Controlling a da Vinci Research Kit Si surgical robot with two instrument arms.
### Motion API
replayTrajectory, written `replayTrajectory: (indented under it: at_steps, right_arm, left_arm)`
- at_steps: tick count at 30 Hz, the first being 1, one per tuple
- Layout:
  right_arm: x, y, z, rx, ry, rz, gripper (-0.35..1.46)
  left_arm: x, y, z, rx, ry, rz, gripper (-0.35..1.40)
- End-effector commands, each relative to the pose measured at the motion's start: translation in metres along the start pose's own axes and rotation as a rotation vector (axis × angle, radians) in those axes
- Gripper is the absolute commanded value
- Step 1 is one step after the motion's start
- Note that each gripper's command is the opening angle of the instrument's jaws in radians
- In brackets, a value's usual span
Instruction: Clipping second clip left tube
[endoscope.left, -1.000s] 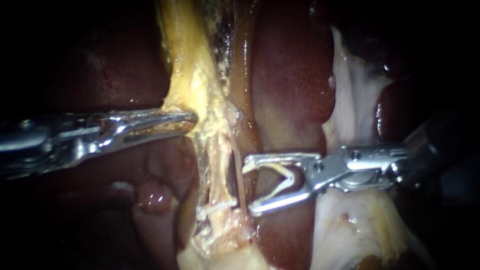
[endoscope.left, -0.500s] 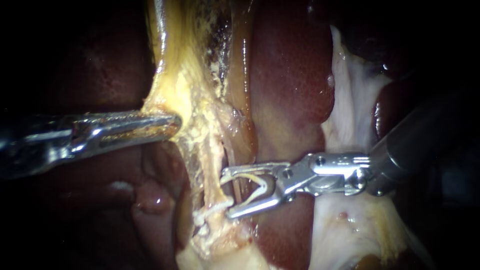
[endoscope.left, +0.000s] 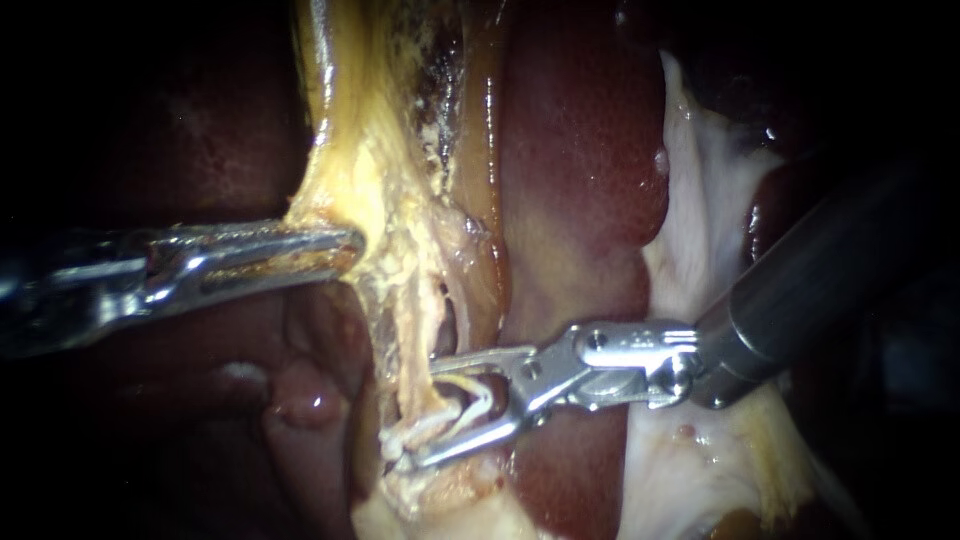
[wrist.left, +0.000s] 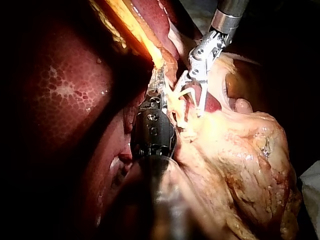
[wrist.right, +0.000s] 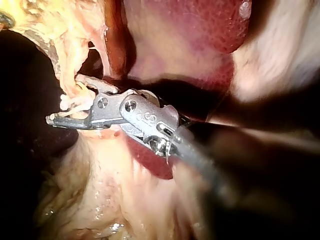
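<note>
My left instrument (endoscope.left: 348, 245) comes in from the left, its jaws shut on the yellow fatty tissue (endoscope.left: 350, 170) and holding it stretched to the left. Below that, a pale tube (endoscope.left: 415, 345) runs downward with a white clip (endoscope.left: 400, 437) across it. My right instrument (endoscope.left: 425, 412) has open jaws that carry a white V-shaped clip (endoscope.left: 478, 395). The jaws straddle the tube at the level of the fitted clip. In the right wrist view the same jaws (wrist.right: 62, 114) lie around the pale strand. The left wrist view shows my left jaws (wrist.left: 159, 85) on yellow tissue, with the right instrument (wrist.left: 192, 102) beside them.
Dark red liver (endoscope.left: 585, 150) lies behind the tube and right of it. Pale whitish tissue (endoscope.left: 705, 190) hangs further right, under the right shaft (endoscope.left: 800, 290). A thinner brownish strand (endoscope.left: 480, 300) runs right of the tube. A small pink lump (endoscope.left: 300, 395) sits at lower left.
My right instrument has advanced left and down, so its open jaws with the loaded clip now straddle the tube. The left instrument pulled the yellow tissue slightly left, then held still.
</note>
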Motion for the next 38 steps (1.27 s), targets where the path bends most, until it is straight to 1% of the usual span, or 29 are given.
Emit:
replayTrajectory:
  at_steps: [1, 9, 14, 19, 21, 22, 23, 24, 25, 27, 31, 38]
  right_arm:
    - [0.0000, 0.0001, 0.0002, 0.002, 0.002, -0.002, 0.53]
    - [-0.0001, 0.0005, 0.0011, 0.004, 0.001, 0.002, 0.49]
    - [-0.0003, 0.0006, 0.0014, 0.012, -0.001, 0.035, 0.48]
    - [-0.0005, 0.0007, 0.0016, 0.033, -0.005, 0.053, 0.46]
    - [-0.0005, 0.0006, 0.0015, 0.033, -0.005, 0.057, 0.39]
    - [-0.0006, 0.0006, 0.0014, 0.034, -0.005, 0.062, 0.31]
    - [-0.0007, 0.0004, 0.0012, 0.036, -0.003, 0.062, 0.08]
    - [-0.0008, 0.0004, 0.0010, 0.038, -0.003, 0.079, -0.13]
    - [-0.0009, 0.0003, 0.0008, 0.027, -0.013, 0.091, -0.35]
    - [-0.0009, 0.0006, 0.0006, 0.005, -0.035, 0.099, -0.35]
    - [-0.0014, 0.0013, 0.0004, -0.003, -0.037, 0.111, -0.35]
    - [-0.0017, 0.0014, 0.0004, -0.002, -0.037, 0.110, -0.35]
  left_arm:
    - [0.0000, 0.0000, 0.0000, 0.000, 0.000, -0.001, -0.35]
    - [-0.0001, -0.0001, 0.0004, -0.002, -0.001, -0.002, -0.35]
    - [-0.0001, -0.0002, 0.0005, -0.003, -0.001, -0.002, -0.35]
    - [-0.0001, -0.0002, 0.0006, -0.003, -0.001, -0.002, -0.35]
    - [-0.0001, -0.0002, 0.0006, -0.003, -0.001, -0.002, -0.35]
    - [-0.0001, -0.0002, 0.0006, -0.003, -0.001, -0.002, -0.35]
    - [-0.0001, -0.0002, 0.0006, -0.004, -0.001, -0.002, -0.35]
    - [-0.0001, -0.0002, 0.0006, -0.003, -0.001, -0.002, -0.35]
    - [-0.0001, -0.0002, 0.0006, -0.003, -0.001, -0.002, -0.35]
    - [-0.0001, -0.0002, 0.0006, -0.003, -0.001, -0.002, -0.35]
    - [-0.0001, -0.0002, 0.0006, -0.004, -0.001, -0.002, -0.35]
    - [-0.0001, -0.0002, 0.0006, -0.003, -0.001, -0.002, -0.35]
